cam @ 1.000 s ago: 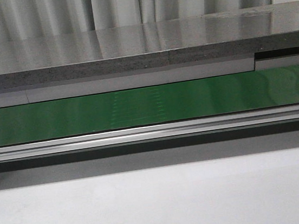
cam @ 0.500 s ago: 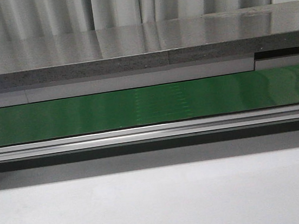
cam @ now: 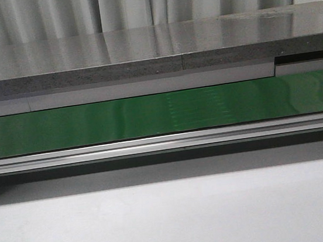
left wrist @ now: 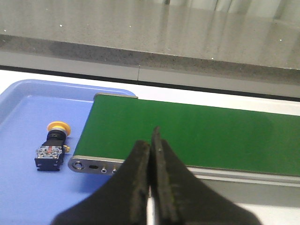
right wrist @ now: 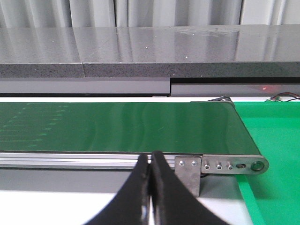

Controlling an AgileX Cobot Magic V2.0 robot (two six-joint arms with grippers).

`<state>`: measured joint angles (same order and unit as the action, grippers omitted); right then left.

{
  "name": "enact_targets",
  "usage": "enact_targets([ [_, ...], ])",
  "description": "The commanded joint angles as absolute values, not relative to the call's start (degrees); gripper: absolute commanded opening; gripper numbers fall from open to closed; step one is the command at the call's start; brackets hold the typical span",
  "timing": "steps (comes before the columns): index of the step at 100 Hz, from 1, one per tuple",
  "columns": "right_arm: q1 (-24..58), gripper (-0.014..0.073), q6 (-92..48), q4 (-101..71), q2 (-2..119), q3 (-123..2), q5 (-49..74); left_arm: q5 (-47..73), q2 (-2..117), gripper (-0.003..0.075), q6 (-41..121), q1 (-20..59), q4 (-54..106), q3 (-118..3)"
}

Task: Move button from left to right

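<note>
Item: the button (left wrist: 52, 144), one unit. We find it lying on its side in the blue tray (left wrist: 28, 197) at the left end of the green conveyor belt (left wrist: 197, 136), yellow cap pointing away from the left wrist camera and the black switch body nearer it; it sits just beside the belt's end roller, not touching. It does not appear in the front or right wrist views.

Handling, as we judge it: rigid plastic, light, unlikely to deform. The rounded cap looks slippery and would roll out of a pinch. We would grip across the flat sides of the boxy body, clear of the terminal end with its coloured marks.

Left gripper (left wrist: 151, 140): fingers pressed together, holding nothing, well apart from the button.

Right gripper (right wrist: 150, 161): fingers together, empty, near the belt's right end beside the green tray (right wrist: 272, 140).
</note>
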<state>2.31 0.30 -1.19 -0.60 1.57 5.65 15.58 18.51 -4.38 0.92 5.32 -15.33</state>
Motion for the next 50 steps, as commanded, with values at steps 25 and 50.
enact_targets([
  [25, 2.1, -0.0068, 0.0, -1.3, -1.7, 0.7, 0.9, 26.7, 37.8, -0.0020, -5.0, 0.9, 4.0, -38.1],
  [50, 2.1, -0.0068, 0.0, -1.3, -1.7, 0.7, 0.9, 36.8, 47.4, -0.0020, -5.0, 0.9, 3.8, -47.6],
])
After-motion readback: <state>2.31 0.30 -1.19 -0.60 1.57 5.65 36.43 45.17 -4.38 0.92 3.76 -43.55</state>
